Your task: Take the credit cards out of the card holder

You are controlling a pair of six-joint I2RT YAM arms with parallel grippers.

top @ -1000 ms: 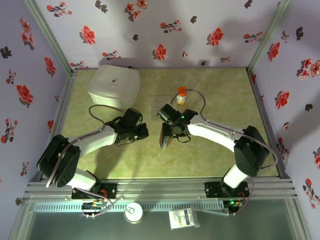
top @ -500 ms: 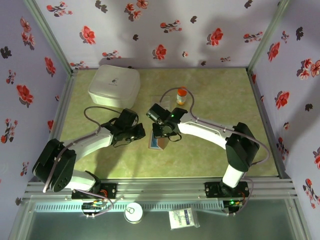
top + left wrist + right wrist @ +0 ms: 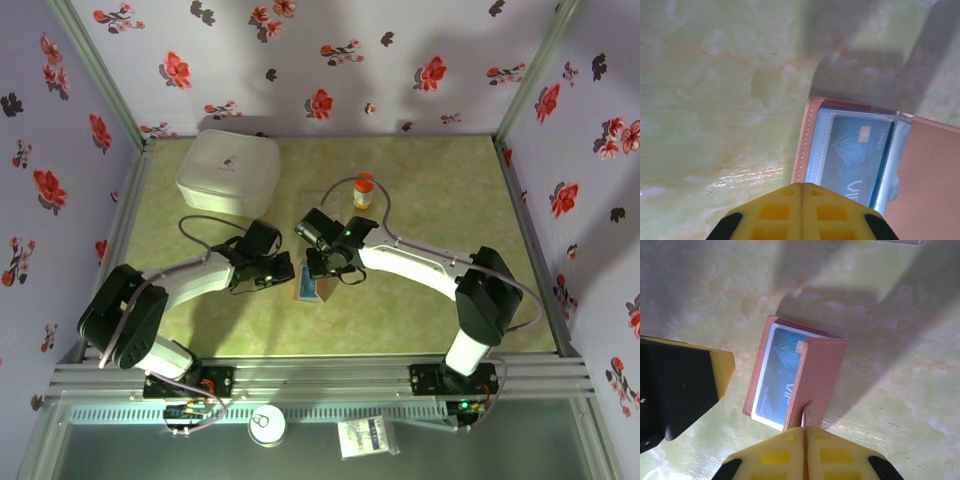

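Observation:
The brown card holder [image 3: 312, 289] lies on the green table between the two grippers. One flap [image 3: 820, 370] is lifted, and a blue credit card [image 3: 777, 372] shows in a clear sleeve on the flat half. My right gripper [image 3: 804, 429] is shut on a thin brown tab at the flap's near edge. My left gripper [image 3: 801, 186] is shut with nothing between its fingers, its tip at the holder's left edge [image 3: 802, 145], beside the blue card [image 3: 855, 155]. In the right wrist view the left gripper's yellow finger [image 3: 720, 367] sits just left of the holder, apart from it.
A large white lidded box [image 3: 228, 172] stands at the back left. An orange pill bottle [image 3: 364, 190] stands behind the right arm. Flowered walls close in the table on three sides. A round tin [image 3: 267, 428] and a packet [image 3: 368, 436] lie below the arm bases.
My right gripper has moved left and slightly up, still holding the card holder's tab. My left gripper has edged lower.

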